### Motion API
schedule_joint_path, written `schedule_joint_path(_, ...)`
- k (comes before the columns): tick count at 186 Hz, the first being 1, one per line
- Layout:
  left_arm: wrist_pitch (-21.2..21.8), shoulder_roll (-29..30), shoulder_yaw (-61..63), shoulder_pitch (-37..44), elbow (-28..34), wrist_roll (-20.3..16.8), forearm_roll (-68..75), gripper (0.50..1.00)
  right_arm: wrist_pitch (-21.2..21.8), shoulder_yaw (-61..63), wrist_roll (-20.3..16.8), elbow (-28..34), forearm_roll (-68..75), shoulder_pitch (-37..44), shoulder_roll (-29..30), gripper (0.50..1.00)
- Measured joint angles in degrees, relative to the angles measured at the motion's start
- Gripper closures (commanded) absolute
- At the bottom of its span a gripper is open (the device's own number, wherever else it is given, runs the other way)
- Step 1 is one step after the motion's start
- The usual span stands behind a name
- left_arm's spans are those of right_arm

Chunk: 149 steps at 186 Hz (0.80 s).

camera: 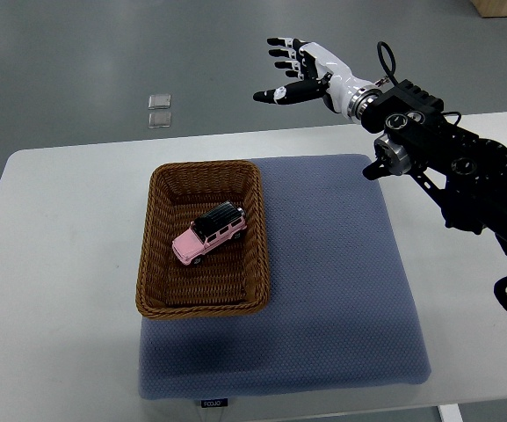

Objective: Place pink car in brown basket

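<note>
A pink toy car with a black roof lies inside the brown wicker basket, near its middle, pointing diagonally. The basket sits on the left part of a blue-grey mat. My right hand hovers high above the table's far edge, well to the upper right of the basket, its fingers spread and holding nothing. Its black arm comes in from the right edge. The left arm does not show.
The mat lies on a white table. Two small clear squares lie on the grey floor beyond the table's far edge.
</note>
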Motion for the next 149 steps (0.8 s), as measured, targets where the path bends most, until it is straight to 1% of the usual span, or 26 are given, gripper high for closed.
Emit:
schedule_joint_path(14,0.0,0.0,0.0,0.0,0.0,0.0,0.0,0.5,-0.81,4.18,0.18,-0.57,3.6,-0.93,0.17,0.599)
schedule_joint_path(28,0.0,0.0,0.0,-0.01,0.0,0.0,0.0,0.5,-0.72,9.5,0.25,-1.76,7.68,-2.55,0.54,0.597)
schedule_joint_path(40,0.0,0.0,0.0,0.0,0.0,0.0,0.0,0.5,-0.29,14.14,0.32,-3.09,12.51,-4.4,0.71,0.591)
schedule_joint_path(56,0.0,0.0,0.0,0.0,0.0,0.0,0.0,0.5,1.18,17.04,0.41,-4.69,19.31,-6.3,0.75,0.591)
schedule_joint_path(82,0.0,0.0,-0.01,0.01,0.0,0.0,0.0,0.5,6.48,18.05,0.44,-8.69,30.28,-8.55,0.44,0.589)
schedule_joint_path(111,0.0,0.0,-0.01,0.0,0.0,0.0,0.0,0.5,14.1,18.24,-0.03,-14.68,34.54,-9.85,0.14,0.589)
schedule_joint_path(130,0.0,0.0,0.0,0.0,0.0,0.0,0.0,0.5,18.47,18.31,-0.2,-16.11,40.36,-10.95,0.11,0.589)
schedule_joint_path(149,0.0,0.0,0.0,0.01,0.0,0.0,0.0,0.5,20.77,18.19,-0.24,-16.61,47.14,-11.38,0.06,0.589)
